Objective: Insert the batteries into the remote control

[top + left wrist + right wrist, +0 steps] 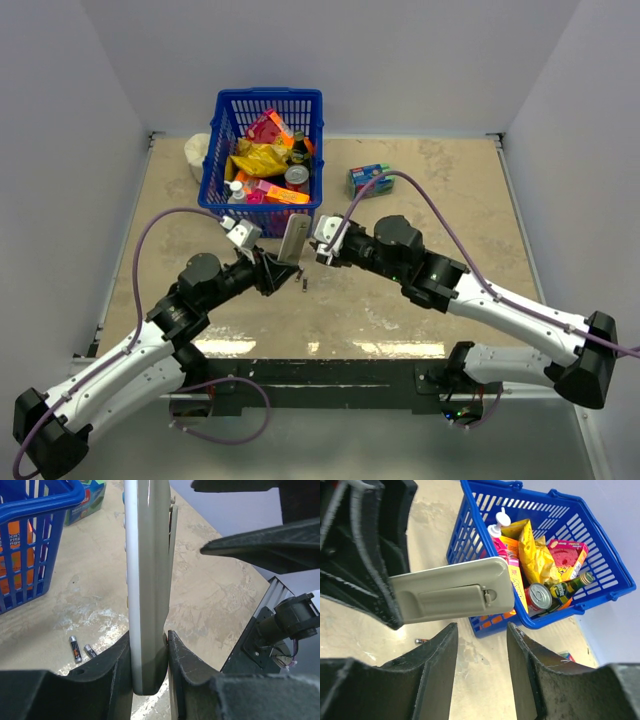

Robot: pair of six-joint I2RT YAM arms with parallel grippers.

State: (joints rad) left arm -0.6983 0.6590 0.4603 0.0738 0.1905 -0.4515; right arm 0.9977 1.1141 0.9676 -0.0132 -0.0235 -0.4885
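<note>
Remote control [145, 580] clamped by one end in left tool [149, 655] above the middle of the bench [450, 200], cover [452, 599] not yet off; batteries [75, 648] lie loose below. Right tool [481, 630] apart, empty, beside the cover. Next, presumably: slide it off.

Grey remote control [293, 240], blue basket [268, 94], beige table [450, 200].

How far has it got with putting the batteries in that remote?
Done: the left gripper has the remote control clamped by one end. In hand: the open right gripper sits at its back, where the cover looks still on. Left: both batteries lie on the table, none loaded.
</note>
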